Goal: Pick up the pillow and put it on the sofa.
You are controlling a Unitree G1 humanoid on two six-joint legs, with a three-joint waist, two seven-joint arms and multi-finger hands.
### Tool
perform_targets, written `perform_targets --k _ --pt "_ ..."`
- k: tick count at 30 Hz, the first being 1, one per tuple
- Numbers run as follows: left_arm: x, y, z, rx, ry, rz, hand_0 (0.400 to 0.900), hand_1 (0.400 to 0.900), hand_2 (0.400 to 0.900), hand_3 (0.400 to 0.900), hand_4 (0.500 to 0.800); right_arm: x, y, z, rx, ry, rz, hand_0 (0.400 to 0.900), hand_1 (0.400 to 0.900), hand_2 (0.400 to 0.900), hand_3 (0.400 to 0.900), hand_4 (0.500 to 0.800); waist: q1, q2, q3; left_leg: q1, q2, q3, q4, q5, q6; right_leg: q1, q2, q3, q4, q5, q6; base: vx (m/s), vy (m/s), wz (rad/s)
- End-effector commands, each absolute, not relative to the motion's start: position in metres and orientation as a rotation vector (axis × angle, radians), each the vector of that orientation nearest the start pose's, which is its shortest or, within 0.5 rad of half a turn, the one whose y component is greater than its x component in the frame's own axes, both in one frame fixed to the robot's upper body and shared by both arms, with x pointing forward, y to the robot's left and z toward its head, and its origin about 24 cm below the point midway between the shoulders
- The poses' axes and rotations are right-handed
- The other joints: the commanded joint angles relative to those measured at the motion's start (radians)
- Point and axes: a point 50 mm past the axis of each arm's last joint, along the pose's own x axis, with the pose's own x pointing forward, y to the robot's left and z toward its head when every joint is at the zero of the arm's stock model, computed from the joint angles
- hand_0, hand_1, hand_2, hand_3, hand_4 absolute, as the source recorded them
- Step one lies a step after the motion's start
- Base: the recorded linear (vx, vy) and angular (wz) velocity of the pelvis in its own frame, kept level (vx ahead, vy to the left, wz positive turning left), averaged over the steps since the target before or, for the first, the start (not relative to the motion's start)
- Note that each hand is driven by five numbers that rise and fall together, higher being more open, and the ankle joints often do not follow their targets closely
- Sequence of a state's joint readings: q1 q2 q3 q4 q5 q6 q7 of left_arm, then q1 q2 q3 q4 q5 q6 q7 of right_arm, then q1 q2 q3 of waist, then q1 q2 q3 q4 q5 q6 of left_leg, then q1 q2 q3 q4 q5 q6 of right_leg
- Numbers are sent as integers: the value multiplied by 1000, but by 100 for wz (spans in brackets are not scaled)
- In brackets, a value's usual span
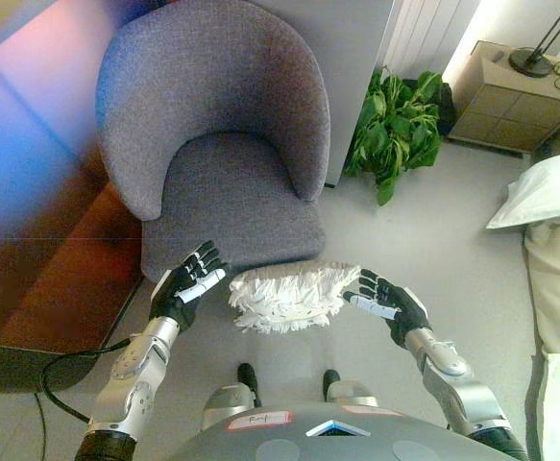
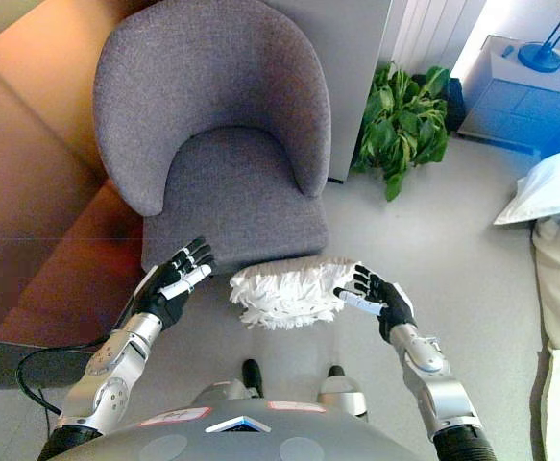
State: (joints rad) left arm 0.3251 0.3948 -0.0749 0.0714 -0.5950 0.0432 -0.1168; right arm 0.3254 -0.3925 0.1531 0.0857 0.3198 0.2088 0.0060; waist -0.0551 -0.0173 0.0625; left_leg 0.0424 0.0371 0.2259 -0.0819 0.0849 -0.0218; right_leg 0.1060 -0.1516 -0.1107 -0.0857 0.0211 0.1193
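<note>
Pillow on floor before sofa; left hand and right hand flank it, fingers spread; squeeze inward next.

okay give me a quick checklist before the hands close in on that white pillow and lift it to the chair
1. Pillow within reach: the white fluffy pillow lies between both hands, at the front edge of the grey armchair. Ok.
2. Left hand ready: fingers straight, beside the pillow's left end, with a small gap. Ok.
3. Right hand ready: fingers straight, fingertips at the pillow's right end. Ok.
4. Contact on the right side: touching or just short of it. Cannot tell.
5. Seat free to receive the pillow: nothing lies on it. Ok.
6. Side clearance: the potted plant stands well right of the chair, out of the lifting path. Ok.
</note>
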Motion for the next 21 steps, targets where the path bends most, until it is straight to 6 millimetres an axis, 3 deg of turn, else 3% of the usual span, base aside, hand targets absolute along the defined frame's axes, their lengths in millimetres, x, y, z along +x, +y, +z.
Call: perform_targets --k 1,8,11,14,17,21 --pt "194 239 2 -162 240 -28 900 900 900 900 800 181 -219 -21 -79 436 25 900 900 900 900 800 0 -18 6 41 39 47 83 -95 -12 -55 48 -55 4 63 -18 27 -81 2" --pt "190 245 5 -173 219 7 900 900 900 900 800 180 -226 -19 -95 437 30 900 900 900 900 800 10 -37 40 -23 92 5 228 -88 -47 -58 64 -36 15 58 -50 34 -130 -3" --pt "188 248 7 -189 197 26 900 900 900 900 800 181 -231 -18 -119 435 42 900 900 900 900 800 18 -60 68 -113 127 -30 456 -36 -65 -69 67 -26 27 58 -84 11 -154 -8" --pt "184 249 3 -207 212 33 900 900 900 900 800 179 -237 -19 -133 443 39 900 900 900 900 800 29 -73 96 -214 125 -61 647 10 -57 -65 74 -21 44 65 -111 53 -105 -5" --pt "177 251 -1 -217 239 38 900 900 900 900 800 176 -237 -21 -125 448 47 900 900 900 900 800 49 -75 112 -233 114 -75 595 20 -50 -39 79 -9 50 51 -106 139 7 -11" --pt "170 253 -4 -222 249 34 900 900 900 900 800 171 -238 -20 -130 455 51 900 900 900 900 800 60 -46 113 -210 137 -63 336 107 -78 -4 94 -7 35 18 -88 185 132 -8"
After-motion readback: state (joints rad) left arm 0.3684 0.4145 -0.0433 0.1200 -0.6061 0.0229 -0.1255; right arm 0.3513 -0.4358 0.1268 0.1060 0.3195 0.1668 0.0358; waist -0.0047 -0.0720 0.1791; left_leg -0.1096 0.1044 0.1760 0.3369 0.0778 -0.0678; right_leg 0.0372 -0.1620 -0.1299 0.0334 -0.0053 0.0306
